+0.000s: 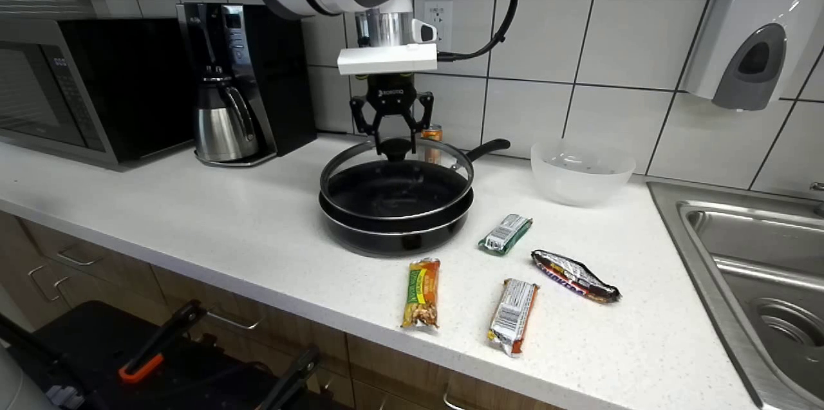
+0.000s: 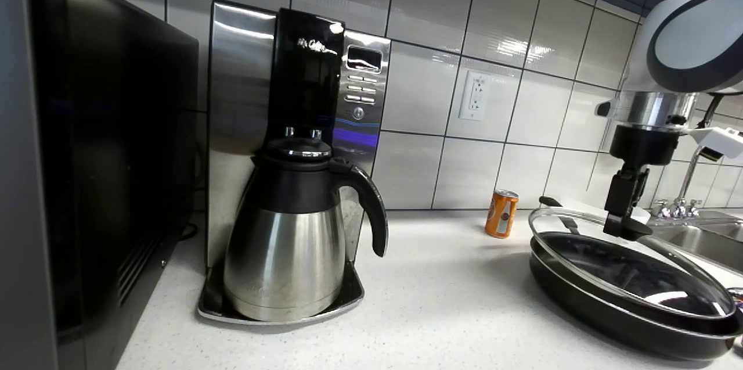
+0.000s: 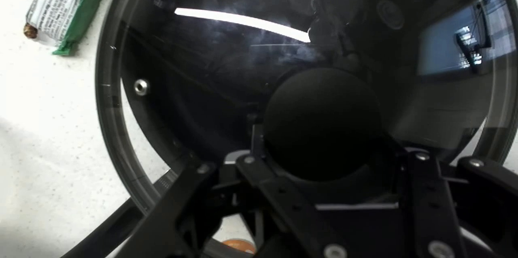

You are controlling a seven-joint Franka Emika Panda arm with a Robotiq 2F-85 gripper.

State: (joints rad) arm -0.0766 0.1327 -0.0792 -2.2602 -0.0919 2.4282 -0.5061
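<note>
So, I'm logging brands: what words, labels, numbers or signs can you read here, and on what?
"ROBOTIQ": on the gripper.
"Mr. Coffee": on the coffee maker, slightly blurred.
Too small or blurred to read: print on the yellow wrapper, dark wrapper, green wrapper, white-and-orange wrapper, orange can, microwave panel, wall outlet and coffee maker buttons.
</note>
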